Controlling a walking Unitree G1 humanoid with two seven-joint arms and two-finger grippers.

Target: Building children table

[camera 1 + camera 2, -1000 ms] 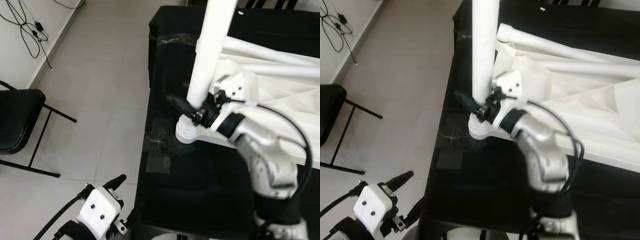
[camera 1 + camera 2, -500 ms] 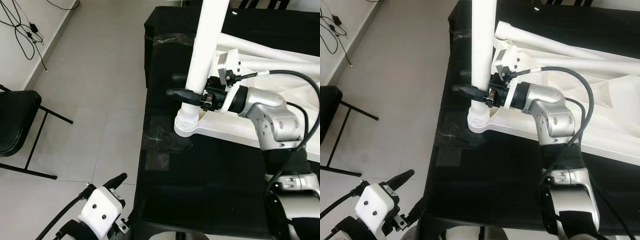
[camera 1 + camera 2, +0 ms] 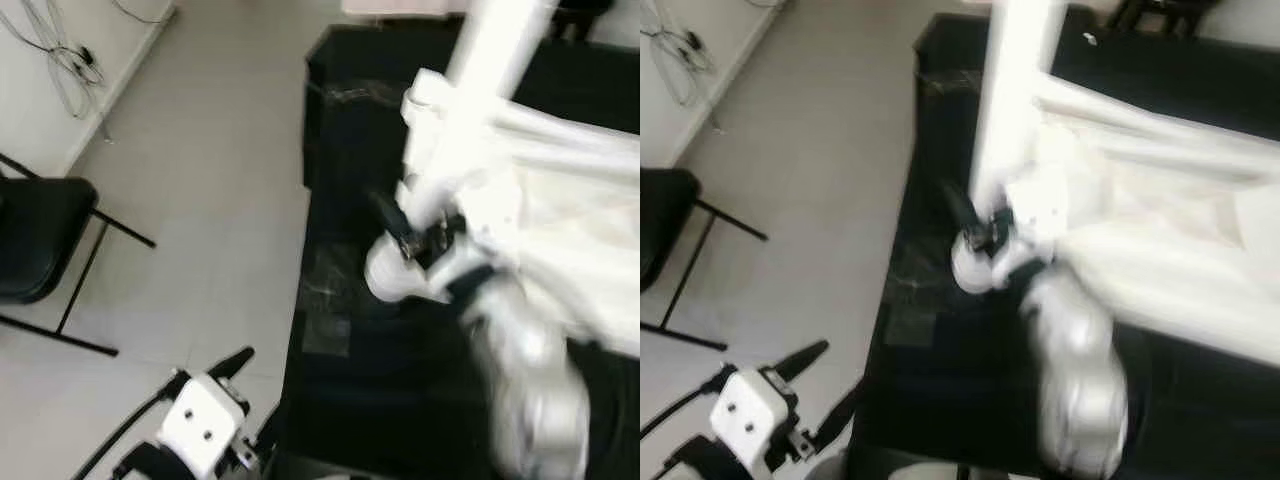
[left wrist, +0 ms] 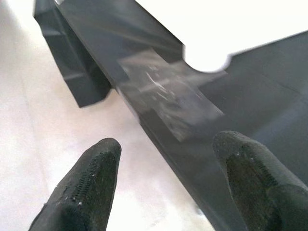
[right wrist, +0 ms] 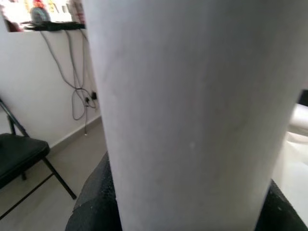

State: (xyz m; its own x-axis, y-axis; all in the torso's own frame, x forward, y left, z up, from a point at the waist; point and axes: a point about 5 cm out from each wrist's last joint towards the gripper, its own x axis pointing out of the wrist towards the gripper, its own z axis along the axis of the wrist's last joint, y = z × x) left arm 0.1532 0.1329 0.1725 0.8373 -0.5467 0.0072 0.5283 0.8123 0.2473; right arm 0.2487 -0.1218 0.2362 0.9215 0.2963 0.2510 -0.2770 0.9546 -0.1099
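Observation:
The picture is smeared by motion. A white table leg [image 3: 488,55] stands up from a round socket [image 3: 388,276] at the near left corner of the upturned white tabletop [image 3: 575,235]. My right gripper [image 3: 405,232] is shut on the leg just above the socket. In the right wrist view the leg [image 5: 192,110] sits between the black fingers [image 5: 94,204]. Low at the left, off the table's edge, my left gripper [image 3: 228,366] stands open and holds nothing. The left wrist view has its fingertips [image 4: 91,178] spread above the floor beside the table's edge.
The tabletop lies on a black-covered table [image 3: 380,410] with a tape patch [image 3: 326,336] near its left edge. A black folding chair [image 3: 35,235] stands on the tiled floor to the left. Cables [image 3: 70,70] trail along the wall.
The whole picture has blurred and shifted. My right arm has turned a little but barely moved, its gripper still on the leg. The left gripper stays where it was.

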